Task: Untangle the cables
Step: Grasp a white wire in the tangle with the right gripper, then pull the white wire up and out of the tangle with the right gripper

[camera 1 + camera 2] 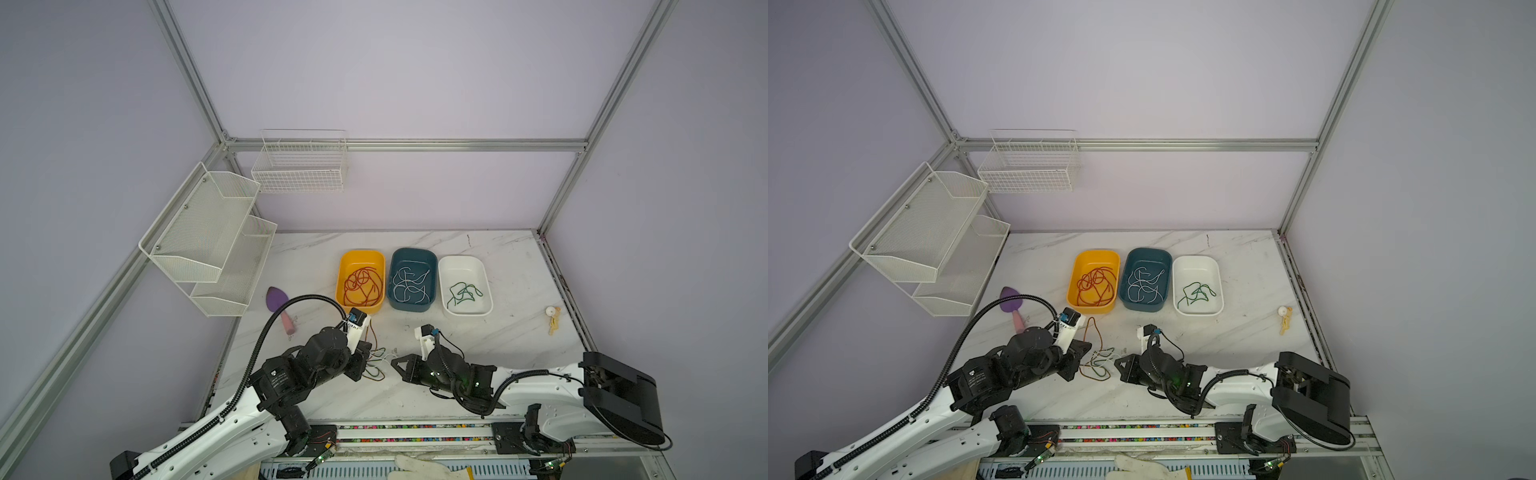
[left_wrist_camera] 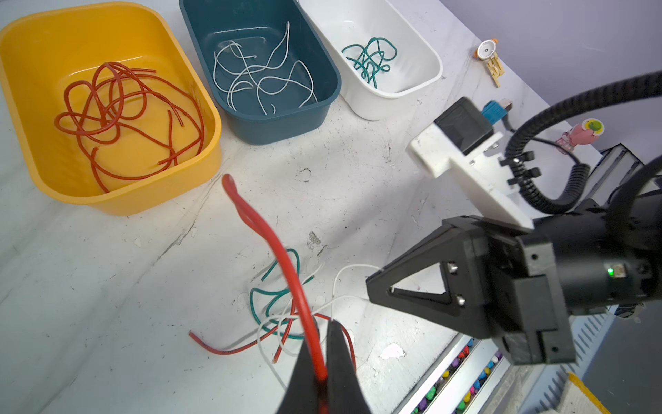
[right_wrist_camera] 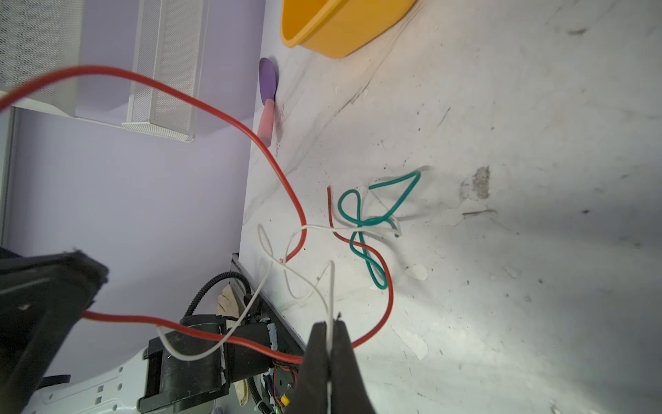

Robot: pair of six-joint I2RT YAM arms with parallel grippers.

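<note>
Wrist views: red cable (image 2: 283, 258) is pinched in the closed left gripper (image 2: 322, 337), white cable (image 3: 331, 286) in the closed right gripper (image 3: 330, 326), with the knot (image 3: 361, 224) laid between them, just robot-side of the yellow tray (image 2: 150, 200).

Glossy rubber-sheathed cables (image 2: 301, 297) lie on the marble-look tabletop (image 2: 107, 286) (scuffed, chipped finish).

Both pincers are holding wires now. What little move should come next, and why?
Probably ease the right pincer away to draw its white cable free: the left pincer clamps the red cable, and both cross the green cable.
</note>
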